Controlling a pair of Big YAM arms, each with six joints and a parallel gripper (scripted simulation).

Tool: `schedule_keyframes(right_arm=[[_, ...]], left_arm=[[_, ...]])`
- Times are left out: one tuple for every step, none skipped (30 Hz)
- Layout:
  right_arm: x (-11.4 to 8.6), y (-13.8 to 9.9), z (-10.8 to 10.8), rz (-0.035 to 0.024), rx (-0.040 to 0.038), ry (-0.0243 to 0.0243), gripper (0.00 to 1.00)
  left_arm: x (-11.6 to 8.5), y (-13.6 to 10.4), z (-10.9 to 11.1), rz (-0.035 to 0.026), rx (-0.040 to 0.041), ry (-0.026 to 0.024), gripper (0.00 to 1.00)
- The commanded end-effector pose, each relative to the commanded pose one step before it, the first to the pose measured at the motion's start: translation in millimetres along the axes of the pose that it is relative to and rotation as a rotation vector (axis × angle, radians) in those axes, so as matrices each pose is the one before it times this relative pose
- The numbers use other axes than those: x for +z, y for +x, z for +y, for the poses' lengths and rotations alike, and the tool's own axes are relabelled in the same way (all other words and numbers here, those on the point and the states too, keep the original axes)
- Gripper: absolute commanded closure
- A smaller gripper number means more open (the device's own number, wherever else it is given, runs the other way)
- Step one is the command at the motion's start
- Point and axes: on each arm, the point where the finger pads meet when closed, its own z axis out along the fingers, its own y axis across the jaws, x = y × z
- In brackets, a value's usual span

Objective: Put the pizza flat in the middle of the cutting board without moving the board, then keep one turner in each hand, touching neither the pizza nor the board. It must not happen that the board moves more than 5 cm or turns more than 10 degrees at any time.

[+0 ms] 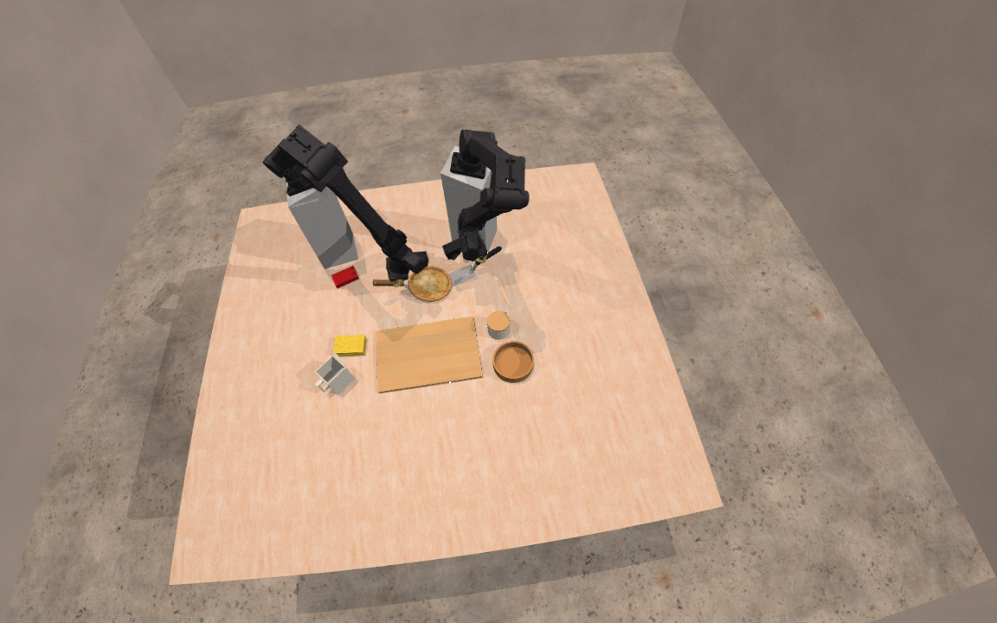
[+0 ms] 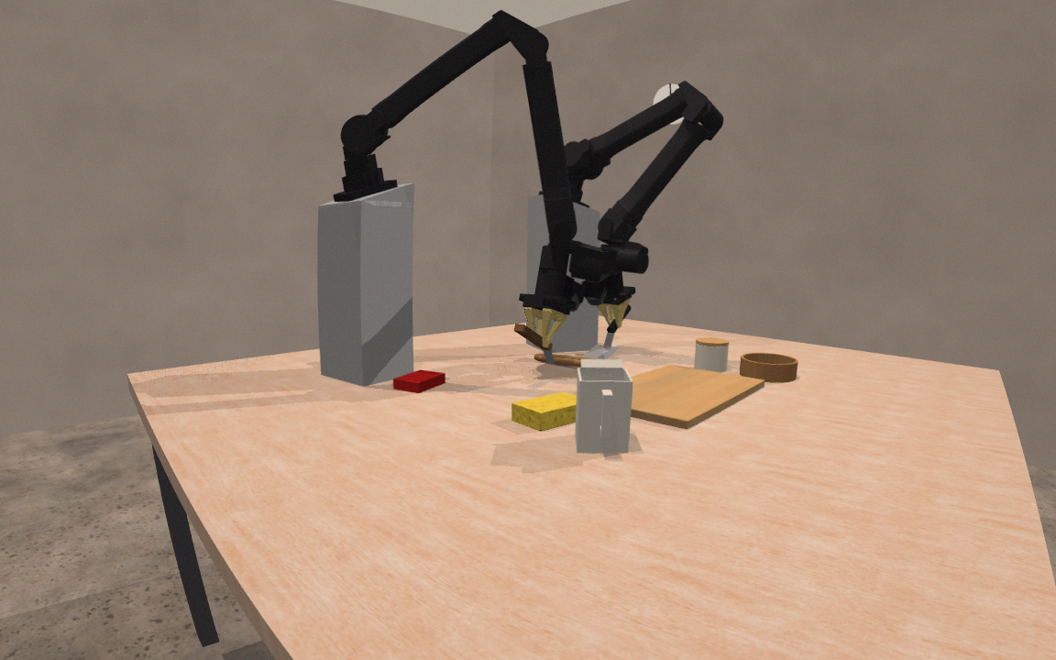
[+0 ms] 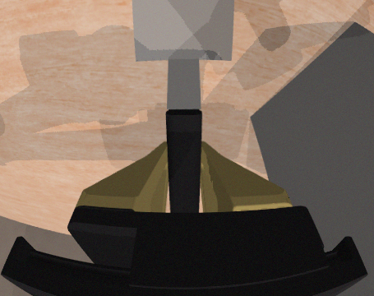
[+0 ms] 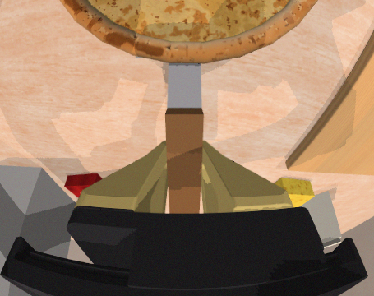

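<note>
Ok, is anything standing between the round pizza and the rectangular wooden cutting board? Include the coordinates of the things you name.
Nothing visible between the pizza (image 1: 430, 283) (image 2: 562, 360) (image 4: 191, 25) and the board (image 1: 428, 354) (image 2: 696, 393) (image 4: 343, 136); the yellow sponge (image 1: 350, 344) (image 2: 544, 410) (image 4: 297, 187) and wooden-lidded grey jar (image 1: 498, 325) (image 2: 710, 356) flank the board.
</note>
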Motion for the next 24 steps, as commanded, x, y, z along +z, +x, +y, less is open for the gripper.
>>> schedule_keyframes(right_arm=[[-1.23, -9.89, 3.24, 0.00471, 0.00380, -0.00075, 0.94], [-0.14, -0.96, -0.02, 0.00028, 0.00026, -0.00034, 0.94], [0.00, -0.22, -0.17, -0.00100, -0.00525, 0.00065, 0.94], [0.00, 0.00, 0.00, 0.00000, 0.00000, 0.00000, 0.94], [0.00, 0.00, 0.00, 0.00000, 0.00000, 0.00000, 0.94], [-0.31, -1.92, 0.14, 0.00135, 0.00612, -0.00071, 0.94], [-0.47, -1.95, -0.55, -0.00031, 0.00059, 0.00105, 0.94], [-0.24, -1.32, 0.51, 0.00114, -0.00091, -0.00025, 0.94], [-0.39, -1.72, 0.02, 0.00058, -0.00056, 0.00057, 0.94], [-0.34, -1.69, 0.04, 0.00032, -0.00118, 0.00056, 0.94], [-0.25, -1.58, 0.09, -0.00004, -0.00130, 0.00048, 0.94], [-0.17, -1.38, 0.16, -0.00022, -0.00096, 0.00028, 0.94], [-0.11, -1.13, 0.24, -0.00011, -0.00045, 0.00000, 0.94], [-0.08, -0.86, 0.28, 0.00025, 0.00005, -0.00030, 0.94], [-0.07, -0.64, 0.29, 0.00072, 0.00056, -0.00062, 0.94], [-0.08, -0.46, 0.20, 0.00137, 0.00080, -0.00052, 0.94], [-0.08, -0.40, 0.07, 0.00186, 0.00081, -0.00012, 0.94], [-0.07, -0.84, 0.30, -0.00018, 0.00072, -0.00175, 0.94], [-0.07, -0.86, 0.09, 0.00028, 0.00015, -0.00068, 0.94], [0.21, 0.28, -0.50, -0.00009, -0.00414, 0.00079, 0.94], [0.00, 0.00, 0.00, 0.00000, 0.00000, 0.00000, 0.94], [0.00, 0.00, 0.00, 0.00000, 0.00000, 0.00000, 0.94], [-0.12, -1.81, 0.39, 0.00072, 0.00703, -0.00217, 0.94], [-0.83, -2.45, -0.49, 0.00010, -0.00072, 0.00269, 0.94]], left_arm=[[-10.74, 4.57, -26.57, -0.00158, 0.03450, 0.04264, 0.94], [0.01, -0.09, 0.44, -0.00034, -0.00117, -0.00205, 0.94], [0.00, -0.05, 0.30, -0.00019, -0.00048, -0.00113, 0.94], [0.00, 0.00, 0.00, 0.00000, 0.00000, 0.00000, 0.94], [0.00, 0.00, 0.00, 0.00000, 0.00000, 0.00000, 0.94], [0.00, 0.00, 0.00, 0.00000, 0.00000, 0.00000, 0.94], [0.06, -0.02, -0.25, 0.00006, 0.00011, 0.00044, 0.94], [0.03, -0.01, -0.08, 0.00002, 0.00005, 0.00015, 0.94], [0.02, 0.00, -0.07, 0.00002, 0.00003, 0.00012, 0.94], [0.02, 0.00, -0.09, 0.00002, 0.00006, 0.00015, 0.94], [0.02, 0.00, -0.08, 0.00002, 0.00005, 0.00014, 0.94], [0.02, -0.01, -0.07, 0.00002, 0.00004, 0.00012, 0.94], [0.02, 0.00, -0.09, 0.00002, 0.00006, 0.00015, 0.94], [0.02, 0.00, -0.08, 0.00002, 0.00005, 0.00013, 0.94], [0.02, 0.00, -0.08, 0.00002, 0.00005, 0.00014, 0.94], [0.02, 0.00, -0.09, 0.00002, 0.00006, 0.00016, 0.94], [0.02, 0.00, -0.08, 0.00002, 0.00005, 0.00014, 0.94], [0.02, 0.00, -0.08, 0.00002, 0.00005, 0.00014, 0.94], [0.02, 0.00, -0.09, 0.00002, 0.00006, 0.00015, 0.94], [0.00, 0.00, 0.01, 0.00000, 0.00010, -0.00001, 0.94], [0.00, 0.00, 0.00, 0.00000, 0.00000, 0.00000, 0.94], [0.00, 0.00, 0.00, 0.00000, 0.00000, 0.00000, 0.94], [0.00, 0.00, 0.00, 0.00000, 0.00000, 0.00000, 0.94], [0.05, 0.00, -0.26, 0.00007, 0.00011, 0.00044, 0.94]])
